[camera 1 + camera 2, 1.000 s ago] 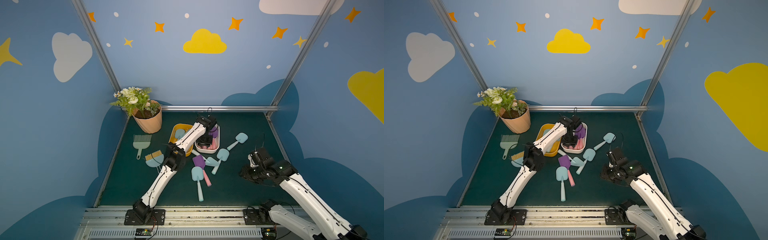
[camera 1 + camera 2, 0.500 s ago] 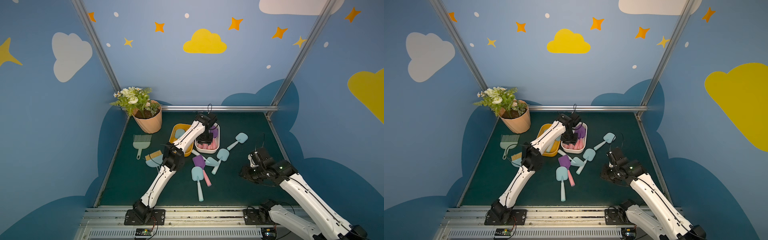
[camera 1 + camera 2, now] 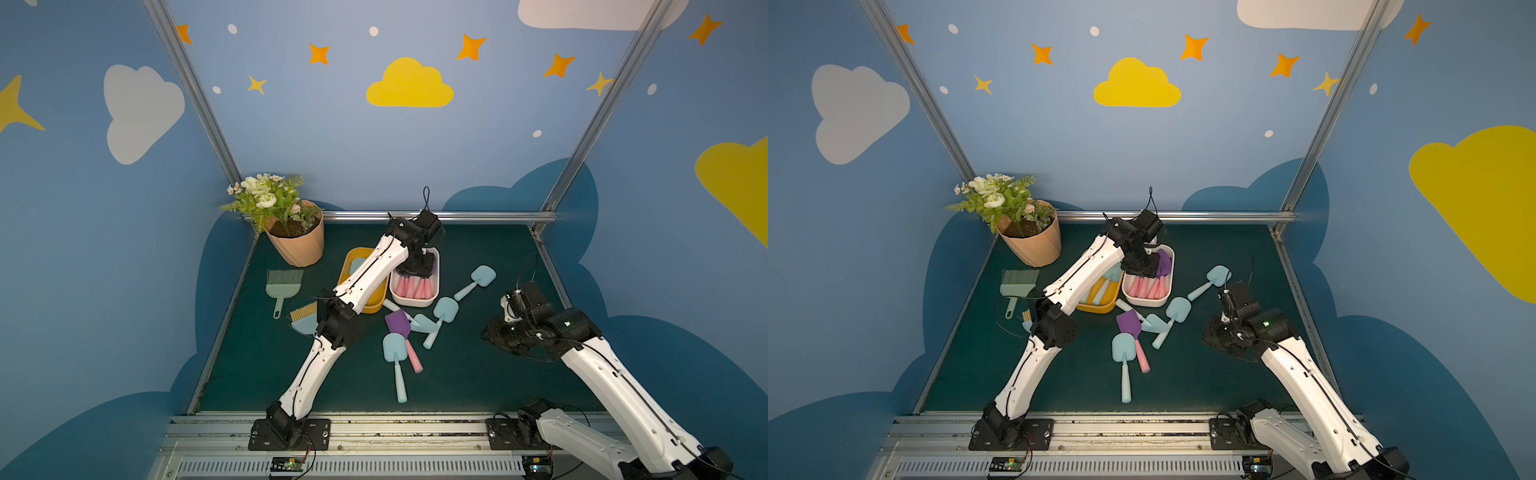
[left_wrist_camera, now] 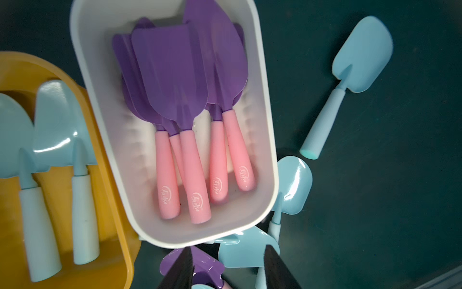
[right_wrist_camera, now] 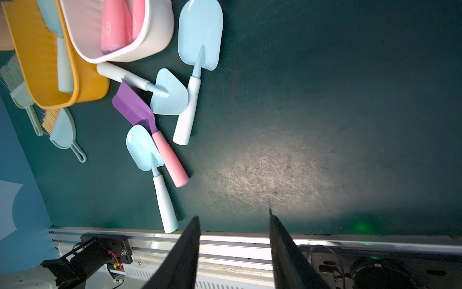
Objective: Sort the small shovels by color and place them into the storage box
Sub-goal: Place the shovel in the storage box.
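The white storage box [image 4: 265, 105] holds several small shovels with purple blades and pink handles [image 4: 180, 75]. Beside it, the yellow box [image 4: 113, 200] holds two pale blue shovels [image 4: 57, 120]. My left gripper [image 4: 230, 250] hangs open and empty above the white box [image 3: 415, 302]. On the mat in front lie one purple shovel [image 3: 398, 325] and several blue ones [image 3: 393, 348] [image 3: 445, 309] [image 3: 483, 276]. My right gripper [image 5: 233, 215] stands open and empty over bare mat at the right [image 3: 496, 334], apart from the shovels.
A peach flowerpot [image 3: 296, 245] stands at the back left. A grey-green brush [image 3: 284, 282] and a light blue dustpan [image 3: 305, 323] lie left of the yellow box, near my left arm's elbow. A metal rail [image 3: 374, 419] runs along the front edge.
My left gripper's jaws have spread wider over the white box, and the wrist has lifted clearly. The right arm has risen slightly.
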`<move>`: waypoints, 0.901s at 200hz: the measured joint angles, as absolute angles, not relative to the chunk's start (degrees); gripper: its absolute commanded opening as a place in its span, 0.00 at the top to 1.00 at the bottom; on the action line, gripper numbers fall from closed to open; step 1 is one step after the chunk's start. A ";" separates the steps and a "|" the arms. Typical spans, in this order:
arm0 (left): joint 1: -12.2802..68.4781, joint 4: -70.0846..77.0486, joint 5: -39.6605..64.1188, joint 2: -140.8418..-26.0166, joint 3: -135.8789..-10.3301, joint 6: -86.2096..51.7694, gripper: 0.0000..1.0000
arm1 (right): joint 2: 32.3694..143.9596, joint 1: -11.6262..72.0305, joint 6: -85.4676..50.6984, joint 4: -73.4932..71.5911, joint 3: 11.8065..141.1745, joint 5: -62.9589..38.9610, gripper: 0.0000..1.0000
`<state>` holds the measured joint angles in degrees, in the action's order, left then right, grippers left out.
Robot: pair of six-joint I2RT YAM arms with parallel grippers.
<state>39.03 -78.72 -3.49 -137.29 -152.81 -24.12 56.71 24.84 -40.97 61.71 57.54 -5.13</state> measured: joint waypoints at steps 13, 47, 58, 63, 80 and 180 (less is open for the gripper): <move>39.00 -78.76 -4.69 -133.78 -150.89 -23.86 0.63 | 58.19 23.94 -40.62 61.78 59.05 -5.15 0.54; 38.92 -77.76 -8.54 -122.50 -141.23 -23.49 0.62 | 62.57 21.23 -40.16 61.71 63.64 -5.23 0.53; 38.79 -76.79 -9.63 -118.43 -136.49 -23.40 0.62 | 63.96 20.25 -40.23 61.67 64.84 -5.30 0.53; 38.72 -76.29 -10.04 -116.68 -134.34 -23.38 0.62 | 64.66 19.81 -40.29 61.54 65.28 -5.30 0.53; 38.37 -74.43 -11.42 -110.24 -126.30 -23.64 0.61 | 67.09 18.26 -41.19 61.14 66.41 -5.48 0.53; 32.32 -65.43 -15.07 -75.00 -84.90 -28.62 0.57 | 91.96 11.90 -49.08 56.14 77.78 -12.01 0.52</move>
<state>32.32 -65.43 -15.07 -75.00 -84.90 -28.62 91.96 11.90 -49.08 56.14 77.78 -12.01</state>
